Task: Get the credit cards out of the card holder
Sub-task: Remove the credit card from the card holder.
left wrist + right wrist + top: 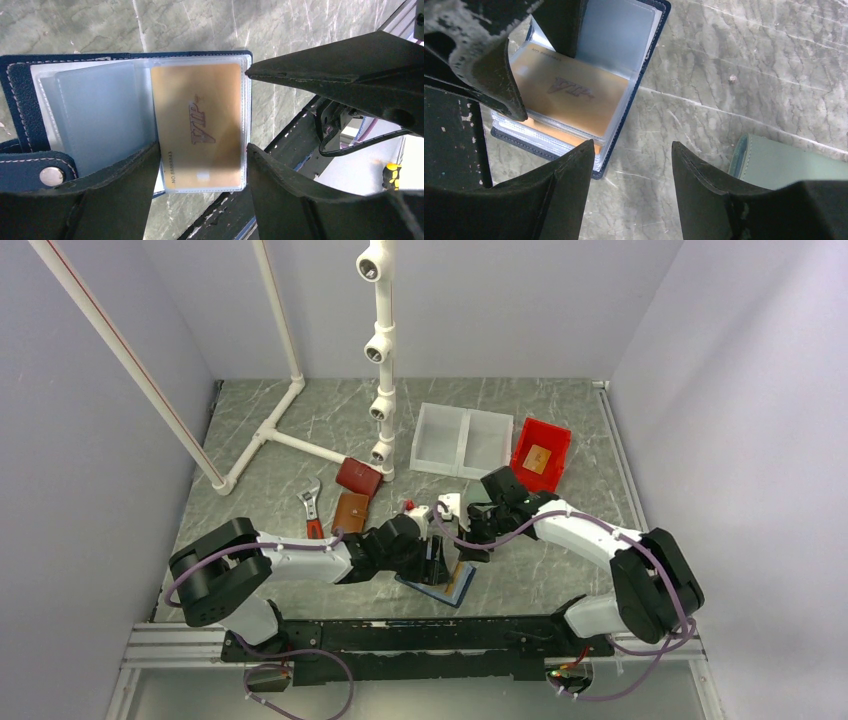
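Observation:
The navy card holder (pixel 445 590) lies open on the table between both arms, with its snap stud (pixel 51 176) at one side. Its top clear sleeve holds an orange-tan credit card (pixel 200 100) marked VIP. My left gripper (pixel 203 145) straddles that sleeve, one finger against each long edge, and it is open over the sleeved card. The same card (pixel 569 100) lies on a stack of sleeves, another orange card edge under it. My right gripper (pixel 633 142) is open just beside the holder's edge (pixel 659 30), with only bare table between its fingers. One right finger (pixel 350 70) reaches the sleeve's far corner.
A flat grey-green wallet (pixel 789 160) lies behind my right gripper. Behind are a red bin (pixel 555 435) holding an orange card, two clear bins (pixel 460 440), a brown wallet (pixel 350 512), a dark red wallet (pixel 359 476), a wrench (pixel 312 508) and a white pipe frame (pixel 380 360).

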Tool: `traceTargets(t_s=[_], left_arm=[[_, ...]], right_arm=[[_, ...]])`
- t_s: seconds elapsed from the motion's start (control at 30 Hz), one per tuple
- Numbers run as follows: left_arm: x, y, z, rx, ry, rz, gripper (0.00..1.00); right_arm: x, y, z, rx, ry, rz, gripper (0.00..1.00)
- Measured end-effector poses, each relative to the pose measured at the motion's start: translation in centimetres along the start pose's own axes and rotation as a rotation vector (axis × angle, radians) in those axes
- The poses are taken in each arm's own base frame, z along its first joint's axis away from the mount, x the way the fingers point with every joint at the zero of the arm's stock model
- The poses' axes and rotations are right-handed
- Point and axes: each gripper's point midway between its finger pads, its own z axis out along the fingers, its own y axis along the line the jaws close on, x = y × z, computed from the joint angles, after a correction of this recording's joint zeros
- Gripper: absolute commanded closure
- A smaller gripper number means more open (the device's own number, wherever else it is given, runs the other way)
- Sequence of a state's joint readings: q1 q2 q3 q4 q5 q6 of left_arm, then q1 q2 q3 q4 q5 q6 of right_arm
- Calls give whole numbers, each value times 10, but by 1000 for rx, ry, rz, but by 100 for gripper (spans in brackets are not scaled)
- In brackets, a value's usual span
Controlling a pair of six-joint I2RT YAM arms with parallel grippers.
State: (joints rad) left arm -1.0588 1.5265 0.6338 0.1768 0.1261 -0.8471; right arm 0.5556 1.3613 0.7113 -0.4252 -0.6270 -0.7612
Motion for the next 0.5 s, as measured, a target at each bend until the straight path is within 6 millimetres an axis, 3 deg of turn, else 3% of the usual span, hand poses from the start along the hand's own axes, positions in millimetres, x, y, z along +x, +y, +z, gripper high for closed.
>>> traceTargets(t_s=[0.5], left_arm=[[-2, -2, 0, 24, 1, -22, 27]], right_arm=[[9, 1, 6, -9, 38, 16, 40]])
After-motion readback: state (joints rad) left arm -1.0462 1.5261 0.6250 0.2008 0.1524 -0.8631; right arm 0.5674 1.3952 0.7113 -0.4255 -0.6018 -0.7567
